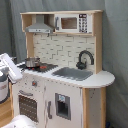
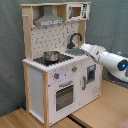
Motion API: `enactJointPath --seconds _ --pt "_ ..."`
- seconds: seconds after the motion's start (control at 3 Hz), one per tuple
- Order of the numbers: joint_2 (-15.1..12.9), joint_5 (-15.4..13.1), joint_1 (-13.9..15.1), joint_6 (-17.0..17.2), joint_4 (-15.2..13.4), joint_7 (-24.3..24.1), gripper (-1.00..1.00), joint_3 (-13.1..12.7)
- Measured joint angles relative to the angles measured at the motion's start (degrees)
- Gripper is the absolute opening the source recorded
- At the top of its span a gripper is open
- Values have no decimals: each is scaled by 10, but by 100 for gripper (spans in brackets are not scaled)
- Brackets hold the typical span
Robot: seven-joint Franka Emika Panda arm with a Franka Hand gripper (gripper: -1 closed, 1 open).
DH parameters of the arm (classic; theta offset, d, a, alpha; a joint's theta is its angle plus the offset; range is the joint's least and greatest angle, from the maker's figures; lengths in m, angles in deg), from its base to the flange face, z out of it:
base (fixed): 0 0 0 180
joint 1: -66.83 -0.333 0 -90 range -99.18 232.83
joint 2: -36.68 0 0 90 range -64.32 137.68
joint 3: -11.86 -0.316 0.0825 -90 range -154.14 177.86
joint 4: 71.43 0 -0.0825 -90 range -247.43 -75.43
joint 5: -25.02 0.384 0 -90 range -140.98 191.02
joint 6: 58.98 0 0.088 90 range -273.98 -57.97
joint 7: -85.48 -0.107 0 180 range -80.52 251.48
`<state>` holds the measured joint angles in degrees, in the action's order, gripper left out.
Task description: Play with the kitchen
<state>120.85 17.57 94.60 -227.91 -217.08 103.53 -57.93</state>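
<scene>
While judged barely begun: tall white-and-light-wood toy kitchen [image 1: 60, 75] upright, oven door shut, small steel pot [image 2: 50, 55] on hob. White arm [image 2: 102, 56] reaching toward hob side; gripper hidden, opening impossible to tell.

Small metal pot [image 1: 32, 62] sits on the tall white-and-wood toy kitchen's [image 1: 65, 100] counter, left end in the first exterior view; recessed grey sink [image 1: 73, 73] to its right, curved black faucet [image 1: 85, 58] behind.
</scene>
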Motion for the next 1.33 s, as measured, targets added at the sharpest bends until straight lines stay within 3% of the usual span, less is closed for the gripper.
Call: enactJointPath --seconds 0.67,1.33 --pt "-26 0 26 -40 16 106 100 19" --pt "-42 1 47 -75 18 225 100 67"
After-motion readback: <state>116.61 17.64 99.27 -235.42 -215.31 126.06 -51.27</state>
